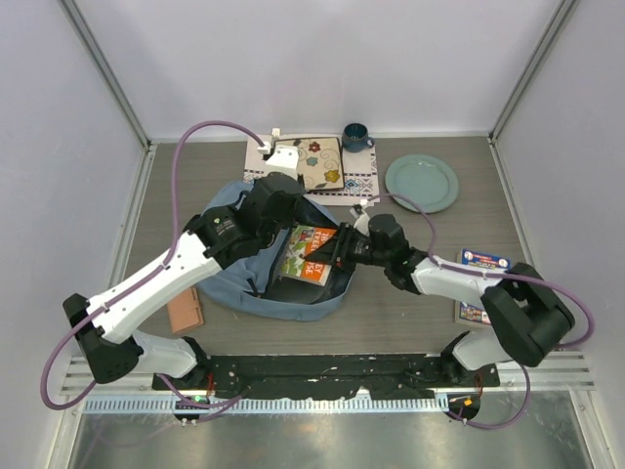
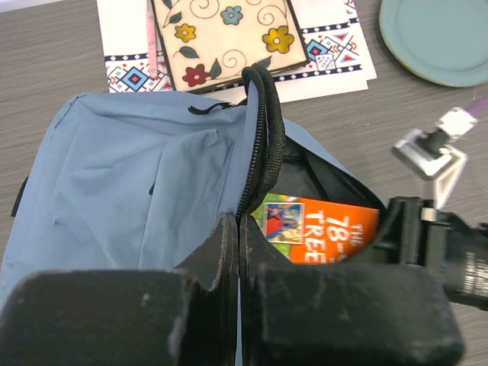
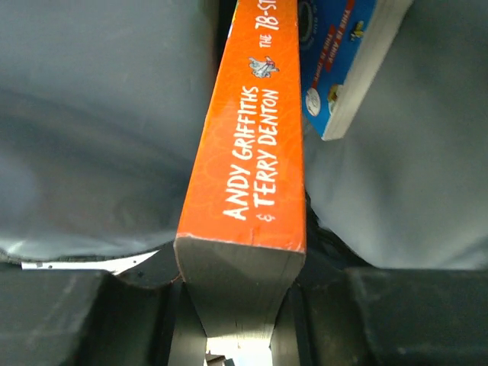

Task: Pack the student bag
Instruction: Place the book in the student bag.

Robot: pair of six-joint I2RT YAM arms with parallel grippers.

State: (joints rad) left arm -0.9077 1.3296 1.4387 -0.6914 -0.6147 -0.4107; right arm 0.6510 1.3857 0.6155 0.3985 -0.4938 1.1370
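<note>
The student bag (image 1: 256, 285), light blue, lies mid-table with its mouth open to the right. My left gripper (image 1: 283, 207) is shut on the bag's black zipper edge (image 2: 263, 130) and holds it up; in the left wrist view the fingertips (image 2: 240, 229) pinch the fabric of the student bag (image 2: 130, 183). My right gripper (image 1: 339, 252) is shut on an orange book (image 1: 307, 252), which sits partly inside the opening. The right wrist view shows the orange book's spine (image 3: 252, 145) between my jaws (image 3: 236, 305), with a blue book (image 3: 343, 53) beside it inside the bag (image 3: 91, 114).
Behind the bag lies a white patterned mat (image 1: 363, 186) with a flowered square plate (image 1: 314, 161) on it. A dark blue mug (image 1: 355, 136) and a pale green plate (image 1: 421, 183) stand at the back right. A blue book (image 1: 484, 260) lies under the right arm, and a brown flat item (image 1: 186, 311) lies at the left.
</note>
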